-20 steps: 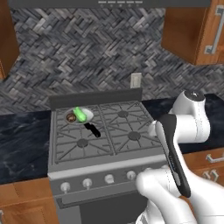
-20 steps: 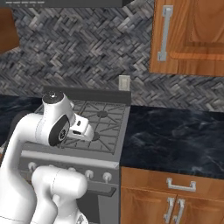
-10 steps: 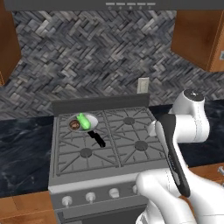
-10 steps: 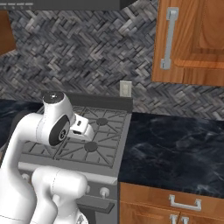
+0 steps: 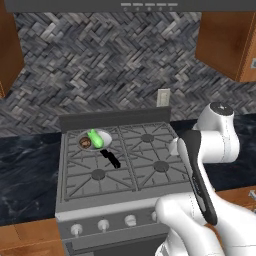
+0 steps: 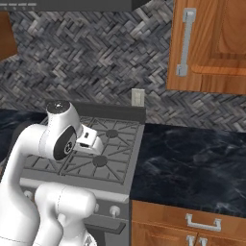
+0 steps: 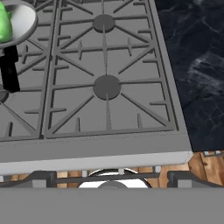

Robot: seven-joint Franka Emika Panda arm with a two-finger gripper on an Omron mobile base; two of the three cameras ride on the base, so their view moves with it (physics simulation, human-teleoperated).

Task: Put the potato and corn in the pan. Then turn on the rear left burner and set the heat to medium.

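Potato [image 5: 85,143] and corn [image 5: 95,138] lie in the pan [image 5: 103,135] at the stove's rear left corner. Gripper [image 7: 112,179] spread, empty. Next: reach the front-edge knobs [image 5: 103,224], pick the rear left burner's, stop at medium.

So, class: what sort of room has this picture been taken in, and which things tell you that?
A kitchen, rendered rather than real. A gas stove with four burners stands between dark marble counters, with wooden cabinets above and a small pan on the rear left burner.

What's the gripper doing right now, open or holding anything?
Gripper: open, holding nothing, hanging over the stove's front edge.
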